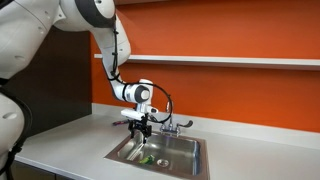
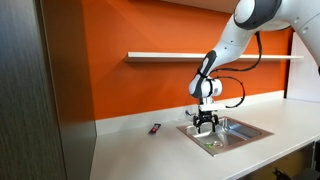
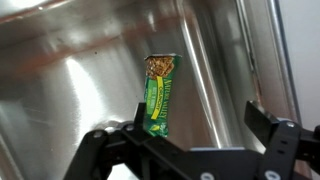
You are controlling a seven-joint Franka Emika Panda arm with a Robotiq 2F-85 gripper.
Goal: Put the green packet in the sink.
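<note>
The green packet [image 3: 159,95] lies flat on the steel floor of the sink [image 3: 70,70], its printed face up. It shows in an exterior view [image 1: 144,158] as a small green patch in the basin. My gripper [image 3: 195,120] is open, with the fingers wide apart. It hovers just above the basin in both exterior views [image 1: 140,126] [image 2: 205,122]. The packet's lower end sits beside one finger, and nothing is between the jaws. The sink [image 1: 190,150] [image 2: 240,135] is set into the pale counter.
A chrome faucet [image 1: 172,125] stands at the back rim of the sink. A small thin purple object [image 2: 155,128] lies on the counter beside the sink. An orange wall with a shelf [image 2: 170,55] is behind.
</note>
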